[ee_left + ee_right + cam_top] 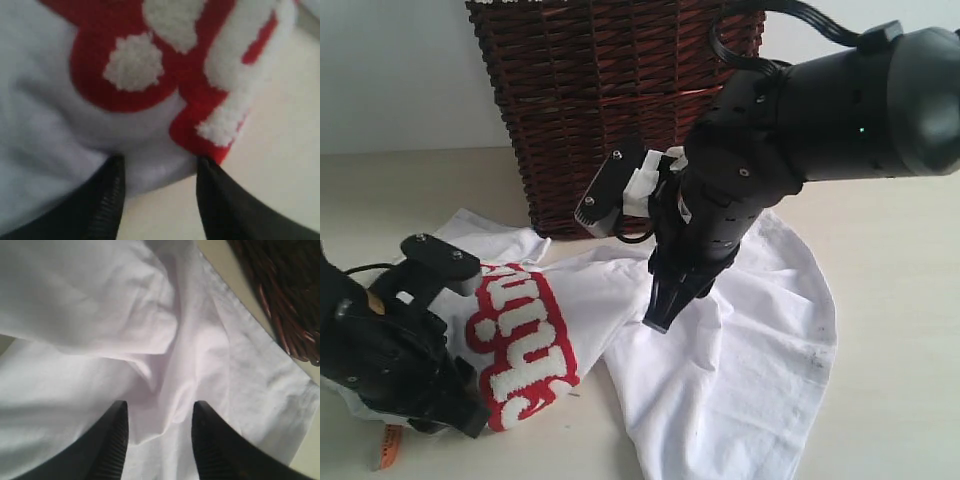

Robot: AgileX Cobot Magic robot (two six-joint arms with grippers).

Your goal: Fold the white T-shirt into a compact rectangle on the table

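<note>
Nearest, the left gripper (160, 162) is seen with jaws wide at the lettered edge of the white T-shirt (720, 350), nothing held. The shirt is left crumpled on the table (900, 300), its long axis running left to right and its orange neck tag (388, 445) at the left. Farther off, the right gripper (159, 407) is parted over a cloth ridge. Spreading is judged to be the step in hand; firm edge grasps are called for next.

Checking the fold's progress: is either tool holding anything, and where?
Left tool open, straddling the edge of the white T-shirt by the red lettering, holding nothing. Right tool straddles a plain fold mid-shirt; it holds nothing.
</note>
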